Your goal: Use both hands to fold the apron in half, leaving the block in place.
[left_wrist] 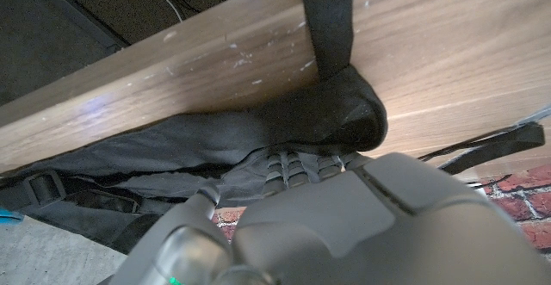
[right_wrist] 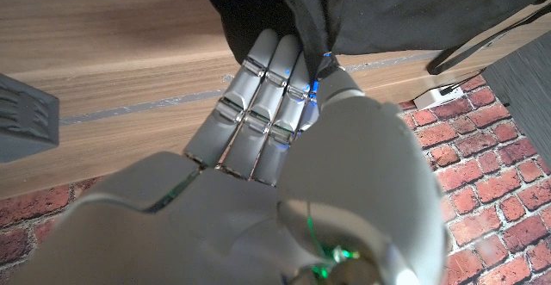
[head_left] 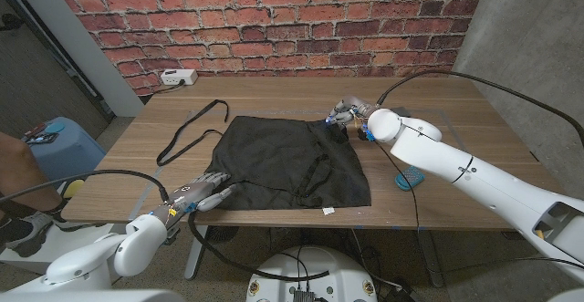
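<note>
Where your right hand (head_left: 345, 113) reaches the far right corner of the black apron (head_left: 287, 163), its fingers (right_wrist: 258, 96) lie together and straight with their tips slid under the cloth, and a fold of the fabric sits pinched between them and the thumb. Your left hand (head_left: 203, 193) is at the near left corner, at the table's front edge; the left wrist view shows its fingers (left_wrist: 288, 163) tucked under the apron's rounded corner, but you cannot tell from these pictures whether they actually grip it. The apron lies spread and slightly wrinkled across the middle of the wooden table (head_left: 429, 202), with its strap (head_left: 187, 130) looping off toward the far left. The small blue block (head_left: 407, 178) rests on bare wood just beside the apron's right edge, near your right forearm. A white power strip (head_left: 178, 78) sits at the table's far left corner below the brick wall (head_left: 274, 19)
</note>
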Controlling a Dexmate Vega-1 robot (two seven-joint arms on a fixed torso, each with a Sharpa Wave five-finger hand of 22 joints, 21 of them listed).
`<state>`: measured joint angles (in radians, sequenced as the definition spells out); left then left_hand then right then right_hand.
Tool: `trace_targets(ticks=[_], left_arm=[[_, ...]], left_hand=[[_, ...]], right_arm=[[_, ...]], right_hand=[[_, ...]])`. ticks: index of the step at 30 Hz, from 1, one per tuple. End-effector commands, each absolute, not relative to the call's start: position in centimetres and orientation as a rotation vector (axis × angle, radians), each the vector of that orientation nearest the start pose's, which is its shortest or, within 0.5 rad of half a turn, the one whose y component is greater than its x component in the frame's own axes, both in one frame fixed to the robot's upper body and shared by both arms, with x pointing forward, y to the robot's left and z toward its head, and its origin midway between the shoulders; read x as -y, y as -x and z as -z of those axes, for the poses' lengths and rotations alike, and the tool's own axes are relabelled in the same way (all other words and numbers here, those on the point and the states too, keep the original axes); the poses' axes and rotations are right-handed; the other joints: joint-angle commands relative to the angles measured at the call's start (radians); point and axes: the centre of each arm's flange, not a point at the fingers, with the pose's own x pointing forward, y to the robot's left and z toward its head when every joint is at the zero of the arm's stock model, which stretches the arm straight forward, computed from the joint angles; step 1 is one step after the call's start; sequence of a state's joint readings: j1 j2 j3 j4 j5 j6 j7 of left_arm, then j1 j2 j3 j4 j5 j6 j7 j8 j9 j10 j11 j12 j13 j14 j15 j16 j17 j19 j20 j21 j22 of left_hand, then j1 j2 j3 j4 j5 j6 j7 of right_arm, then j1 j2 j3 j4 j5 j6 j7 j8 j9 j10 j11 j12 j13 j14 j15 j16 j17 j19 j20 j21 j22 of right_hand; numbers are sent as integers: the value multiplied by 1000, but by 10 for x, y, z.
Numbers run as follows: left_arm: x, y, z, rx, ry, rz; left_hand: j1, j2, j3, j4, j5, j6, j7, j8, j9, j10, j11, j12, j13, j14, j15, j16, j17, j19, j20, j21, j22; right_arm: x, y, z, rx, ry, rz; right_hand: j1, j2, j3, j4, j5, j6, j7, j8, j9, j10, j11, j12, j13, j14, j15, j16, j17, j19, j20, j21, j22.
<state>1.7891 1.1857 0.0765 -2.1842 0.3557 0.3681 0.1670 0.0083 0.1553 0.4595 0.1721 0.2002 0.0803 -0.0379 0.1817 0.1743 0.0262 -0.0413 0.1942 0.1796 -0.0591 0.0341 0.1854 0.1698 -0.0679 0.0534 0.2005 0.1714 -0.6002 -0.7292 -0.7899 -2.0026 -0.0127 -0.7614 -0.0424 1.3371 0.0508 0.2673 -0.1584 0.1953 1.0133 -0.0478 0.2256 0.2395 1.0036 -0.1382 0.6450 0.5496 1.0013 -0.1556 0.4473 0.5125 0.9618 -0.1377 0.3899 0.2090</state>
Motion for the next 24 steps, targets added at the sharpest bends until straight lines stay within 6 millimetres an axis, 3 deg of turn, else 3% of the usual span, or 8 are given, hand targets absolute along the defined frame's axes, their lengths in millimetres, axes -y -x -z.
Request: trace_targets(ticks=[1,24], left_arm=[[-322,-446,176,233,-1443,106],[-326,-450,175,238,-1447,121]], left_hand=[[11,6,4,-3,5,8,0,4,4,3,-6,8,4,3,-3,-4,4,4,5,-3,2],[16,4,12,-7,3,10,-3,4,4,4,-8,8,4,3,-4,-5,3,6,5,-4,2]], right_arm=[[142,-576,-33,346,999,-156],[129,-568,-42,378,978,-195]], right_hand=[[12,2,-4,2,7,10,3,-3,4,9,-1,2,5,14,-87,-5,6,-4,-7,7,0],[19,5,-16,5,7,14,6,-7,7,13,2,-3,12,25,-87,-20,26,-6,-7,27,-4]])
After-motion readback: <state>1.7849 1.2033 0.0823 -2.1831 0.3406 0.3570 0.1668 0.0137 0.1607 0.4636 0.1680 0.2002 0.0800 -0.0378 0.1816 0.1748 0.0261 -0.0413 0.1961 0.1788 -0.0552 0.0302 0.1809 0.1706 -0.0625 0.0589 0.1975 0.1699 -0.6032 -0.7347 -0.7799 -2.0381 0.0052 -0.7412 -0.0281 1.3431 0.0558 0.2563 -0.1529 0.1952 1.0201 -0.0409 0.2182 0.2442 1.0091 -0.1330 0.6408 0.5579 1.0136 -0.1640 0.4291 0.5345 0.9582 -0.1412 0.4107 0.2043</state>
